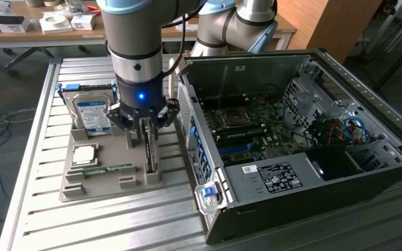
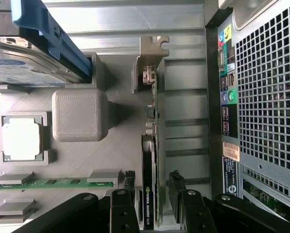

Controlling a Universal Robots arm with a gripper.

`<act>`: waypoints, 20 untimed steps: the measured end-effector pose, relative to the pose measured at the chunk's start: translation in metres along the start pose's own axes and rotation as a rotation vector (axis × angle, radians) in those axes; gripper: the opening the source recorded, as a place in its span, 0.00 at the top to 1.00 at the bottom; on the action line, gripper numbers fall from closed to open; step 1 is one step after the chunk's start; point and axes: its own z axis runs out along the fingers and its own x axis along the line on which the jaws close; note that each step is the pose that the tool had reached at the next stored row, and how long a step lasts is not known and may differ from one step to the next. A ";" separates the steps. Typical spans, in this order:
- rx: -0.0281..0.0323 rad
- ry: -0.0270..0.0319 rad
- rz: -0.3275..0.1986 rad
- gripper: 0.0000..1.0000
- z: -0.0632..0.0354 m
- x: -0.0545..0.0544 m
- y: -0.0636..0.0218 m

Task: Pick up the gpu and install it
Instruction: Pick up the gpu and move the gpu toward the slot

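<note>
The thin, flat gpu (image 2: 148,194) is being held upright on edge in the matte grey printed tray (image 2: 123,145), beside the perforated metal case (image 2: 266,97); it is being straddled by the black gripper (image 2: 152,180), fingers (image 2: 175,180) spread open, touching neither face

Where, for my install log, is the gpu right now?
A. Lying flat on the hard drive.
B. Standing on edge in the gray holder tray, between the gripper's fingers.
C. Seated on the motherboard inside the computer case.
B: the gpu stands on edge in the gray holder tray, with the open gripper straddling it.
</note>
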 end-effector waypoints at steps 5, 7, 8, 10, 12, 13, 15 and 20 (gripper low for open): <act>-0.0001 -0.0001 0.000 0.58 0.0086 0.001 0.0015; 0.0002 0.0002 0.000 0.58 0.0092 0.001 0.0018; 0.0001 0.0001 0.000 0.58 0.0099 0.001 0.0020; 0.0000 0.0000 0.000 0.58 0.0126 0.001 0.0024; 0.0000 0.0000 0.000 0.58 0.0152 0.001 0.0027; 0.0000 0.0000 0.000 0.58 0.0164 0.001 0.0029; 0.0000 -0.0001 0.000 0.58 0.0189 0.001 0.0031; 0.0000 0.0000 0.000 0.58 0.0254 0.001 0.0035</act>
